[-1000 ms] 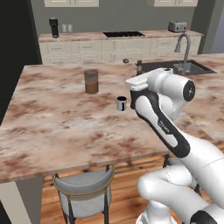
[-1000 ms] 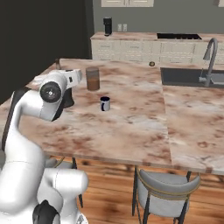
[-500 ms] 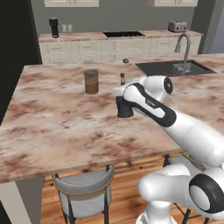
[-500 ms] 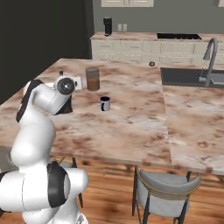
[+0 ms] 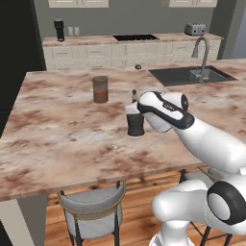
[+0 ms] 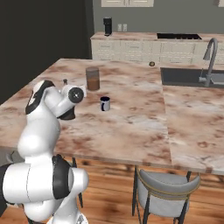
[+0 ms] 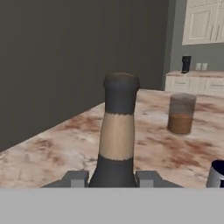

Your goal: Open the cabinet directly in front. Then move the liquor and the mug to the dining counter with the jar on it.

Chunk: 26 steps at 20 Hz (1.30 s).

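My gripper is shut on the liquor, a near-black bottle whose neck rises between the two fingers. In the left base view the liquor stands upright at the surface of the dining counter, with the gripper around its upper body. Whether it rests on the marble I cannot tell. The jar stands farther back on the same slab. The mug sits just beside the bottle. From the right base view my arm covers the bottle except its cap and base.
A sink with a tall faucet lies in the counter's right part. Stools stand at the near edge. Cream wall cabinets hang over the back counter with a coffee machine and toaster.
The hand has swung down and toward the counter's middle, bringing the liquor to the counter surface beside the mug. Mug and jar have stayed put.
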{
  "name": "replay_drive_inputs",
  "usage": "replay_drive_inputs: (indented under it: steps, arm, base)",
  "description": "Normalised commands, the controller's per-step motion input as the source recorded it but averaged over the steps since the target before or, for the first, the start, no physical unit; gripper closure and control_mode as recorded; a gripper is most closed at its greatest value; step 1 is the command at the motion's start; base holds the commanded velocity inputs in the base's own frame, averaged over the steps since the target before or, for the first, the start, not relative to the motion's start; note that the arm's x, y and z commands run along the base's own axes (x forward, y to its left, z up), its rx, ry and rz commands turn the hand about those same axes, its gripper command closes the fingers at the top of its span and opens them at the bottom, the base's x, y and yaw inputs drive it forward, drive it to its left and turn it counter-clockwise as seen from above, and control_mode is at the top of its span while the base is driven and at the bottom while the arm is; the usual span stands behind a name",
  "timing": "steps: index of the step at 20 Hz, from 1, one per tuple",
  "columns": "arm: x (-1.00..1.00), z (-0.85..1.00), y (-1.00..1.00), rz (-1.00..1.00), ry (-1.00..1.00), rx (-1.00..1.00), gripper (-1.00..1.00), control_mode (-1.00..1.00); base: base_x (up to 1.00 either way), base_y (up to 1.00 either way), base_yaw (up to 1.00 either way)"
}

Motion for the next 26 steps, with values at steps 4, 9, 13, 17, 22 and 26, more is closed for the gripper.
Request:
replay_drive_inputs:
  steps: [4,9,13,17,22,26]
  arm:
    - [0.00,-0.18,0.06,-0.05,-0.18,0.00,1.00,-1.00]
    - [0.00,-0.15,0.03,-0.03,-0.15,0.00,1.00,-1.00]
    - [0.00,0.00,0.00,0.00,-0.01,0.00,1.00,-1.00]
    - [0.13,0.00,0.01,0.00,0.00,0.00,1.00,-1.00]
    - [0.41,-0.07,0.08,0.00,0.00,0.00,1.00,-1.00]
    - [0.43,-0.07,0.09,0.00,0.00,0.00,1.00,-1.00]
  base:
    - [0.00,0.00,0.00]
    - [0.00,0.00,0.00]
    - [0.00,0.00,0.00]
    - [0.00,0.00,0.00]
    - [0.00,0.00,0.00]
    - [0.00,0.00,0.00]
